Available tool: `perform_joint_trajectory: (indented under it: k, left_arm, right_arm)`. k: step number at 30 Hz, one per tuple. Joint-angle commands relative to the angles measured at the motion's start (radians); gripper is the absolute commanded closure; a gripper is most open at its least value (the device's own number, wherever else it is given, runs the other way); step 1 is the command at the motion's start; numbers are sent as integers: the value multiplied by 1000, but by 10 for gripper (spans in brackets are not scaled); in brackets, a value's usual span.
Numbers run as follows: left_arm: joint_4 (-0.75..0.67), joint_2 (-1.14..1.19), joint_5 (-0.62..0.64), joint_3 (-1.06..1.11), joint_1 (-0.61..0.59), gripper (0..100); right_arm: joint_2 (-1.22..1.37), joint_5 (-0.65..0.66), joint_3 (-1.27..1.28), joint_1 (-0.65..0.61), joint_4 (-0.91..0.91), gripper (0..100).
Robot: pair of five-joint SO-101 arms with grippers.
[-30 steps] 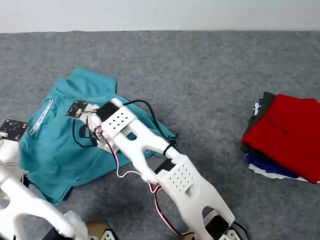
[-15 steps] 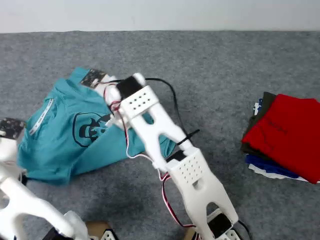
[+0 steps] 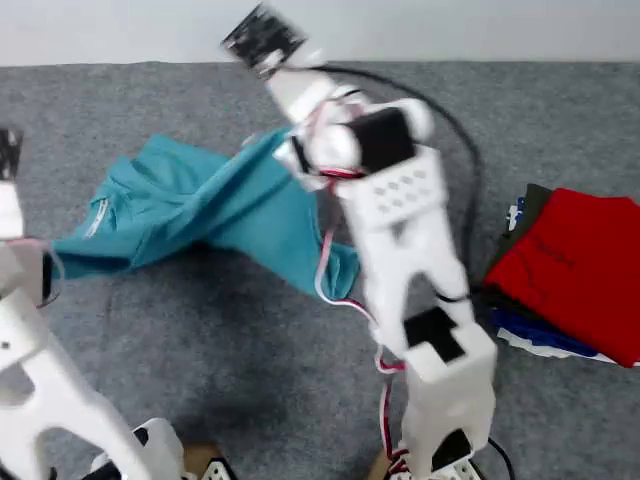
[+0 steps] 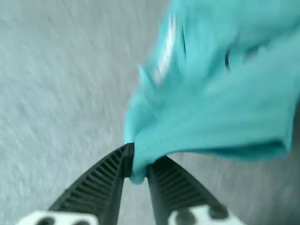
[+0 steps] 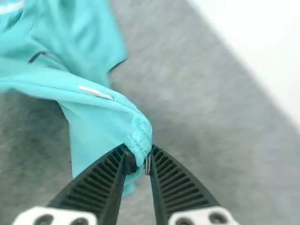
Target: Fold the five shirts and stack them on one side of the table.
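Since 1 s ago your right gripper [image 5: 137, 164], clamped on teal shirt [image 3: 200, 210], swung up & far. Left gripper [image 4: 137, 165] pinches opp. edge, shirt stretched table-left. 1 teal shirt, 1 folded stack [image 3: 570, 280] right.

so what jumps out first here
The teal shirt, raised over the left half of the grey table, with the left gripper pinching one edge and the right gripper another. Then the stack of folded shirts, red on top, at the table's right edge.
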Motion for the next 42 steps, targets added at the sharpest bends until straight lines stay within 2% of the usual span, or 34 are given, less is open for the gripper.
perform_joint_trajectory:
  k: [1,4,8,11,17,22,28,35,42]
  left_arm:
    - [12,-40,109,-228,121,995]
    - [-78,-41,135,-412,189,995]
    - [-319,-40,130,-598,186,995]
    - [-456,-46,51,-671,186,995]
    - [-554,-48,-63,-805,186,995]
    - [-517,-48,-81,-917,186,995]
    - [-351,-49,-215,-1130,192,995]
    - [-143,-49,-259,-1296,187,995]
    - [-104,-49,-265,-1323,186,995]
  right_arm:
    - [-173,72,-57,65,33,988]
    - [-255,104,-57,125,28,988]
    - [-351,138,-57,205,25,988]
    - [-433,163,-57,257,2,988]
    - [-587,167,-52,329,-8,988]
    - [-691,170,-51,367,-1,988]
    - [-796,213,-49,389,39,988]
    - [-897,267,-37,446,41,988]
    - [-1063,325,270,446,39,987]
